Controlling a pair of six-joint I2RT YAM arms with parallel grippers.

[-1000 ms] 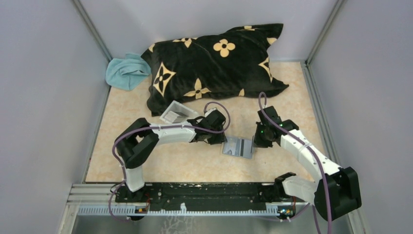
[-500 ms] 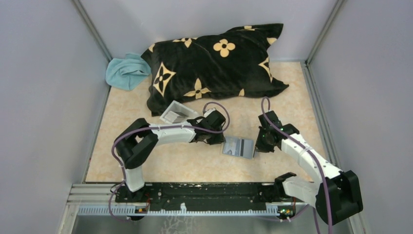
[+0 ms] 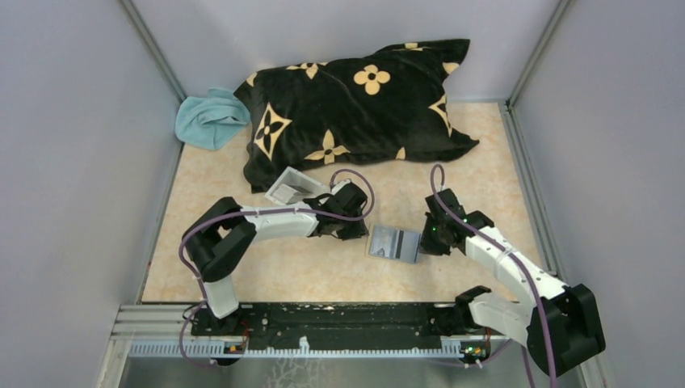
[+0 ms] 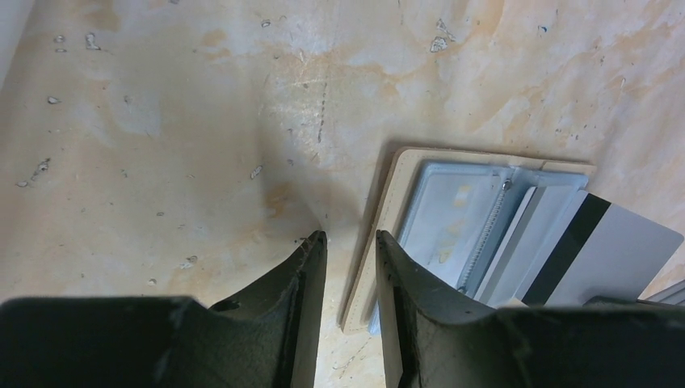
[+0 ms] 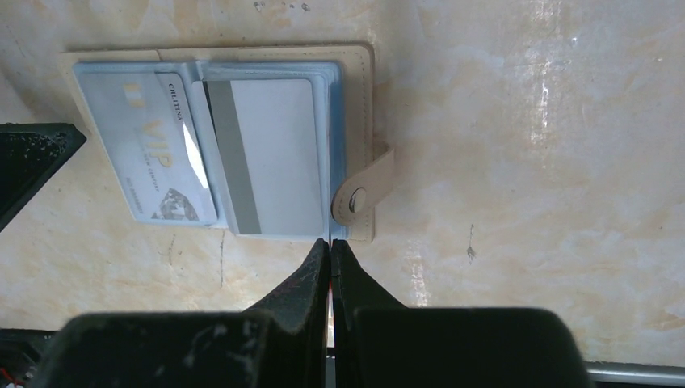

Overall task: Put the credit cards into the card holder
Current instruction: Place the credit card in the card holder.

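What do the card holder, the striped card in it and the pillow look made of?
Card holder: tan leather or imitation, matte with a stitched edge; which, unclear. Snap stud: shiny, probably metal. Striped card: thin smooth plastic, grey with a dark magnetic-looking stripe. Pillow: soft plush fabric, fuzzy and creased.

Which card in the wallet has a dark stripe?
The plain grey card, the one nearest the snap tab. The light blue card beside it shows VIP lettering instead.

Apparently two cards (image 5: 271,153), one holder (image 5: 367,182)
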